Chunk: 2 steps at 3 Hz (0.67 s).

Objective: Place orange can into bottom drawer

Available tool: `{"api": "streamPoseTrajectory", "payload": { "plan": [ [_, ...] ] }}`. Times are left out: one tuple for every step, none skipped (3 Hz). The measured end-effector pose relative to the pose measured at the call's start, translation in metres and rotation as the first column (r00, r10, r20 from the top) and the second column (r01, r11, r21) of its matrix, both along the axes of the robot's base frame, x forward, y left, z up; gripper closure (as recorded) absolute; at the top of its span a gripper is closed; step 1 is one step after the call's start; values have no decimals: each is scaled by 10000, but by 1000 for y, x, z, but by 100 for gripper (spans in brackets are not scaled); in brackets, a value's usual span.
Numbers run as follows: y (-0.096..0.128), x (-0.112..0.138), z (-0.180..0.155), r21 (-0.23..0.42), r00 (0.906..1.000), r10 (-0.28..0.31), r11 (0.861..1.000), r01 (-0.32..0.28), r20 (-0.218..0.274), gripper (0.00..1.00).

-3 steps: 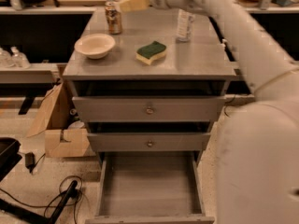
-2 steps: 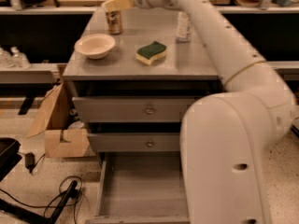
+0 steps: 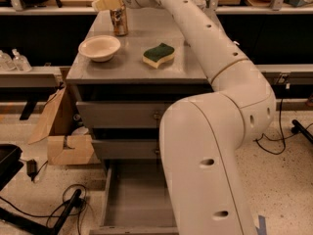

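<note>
The orange can (image 3: 119, 22) stands upright at the back left of the grey cabinet top (image 3: 181, 67). My gripper (image 3: 109, 2) is at the end of the white arm, directly over the can's top, its pale fingers (image 3: 105, 4) pointing left. The bottom drawer (image 3: 134, 199) is pulled open at floor level, a deep grey tray with nothing in it; my arm's big white link hides its right part.
A white bowl (image 3: 100, 47) and a green-and-yellow sponge (image 3: 158, 55) lie on the cabinet top in front of the can. Two shut upper drawers (image 3: 117, 114) sit below. A cardboard box (image 3: 61, 131) and cables (image 3: 44, 209) are on the floor at left.
The gripper has swung left from over the cabinet's middle-back to right above the can. The arm has swept across the view and now covers the cabinet's right side and the bottle.
</note>
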State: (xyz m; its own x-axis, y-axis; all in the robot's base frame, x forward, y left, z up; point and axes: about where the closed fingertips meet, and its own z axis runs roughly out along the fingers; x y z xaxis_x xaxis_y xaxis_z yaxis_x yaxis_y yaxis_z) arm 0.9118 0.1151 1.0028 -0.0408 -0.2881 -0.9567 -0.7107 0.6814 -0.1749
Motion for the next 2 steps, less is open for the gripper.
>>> {"api": "streamPoseTrajectory", "payload": {
  "plan": [
    [5,11,-10,-20,9998,22,10000,-22,177,0],
    [3,36,-26,-291,9980,-124,9995,143,627,0]
  ]
}}
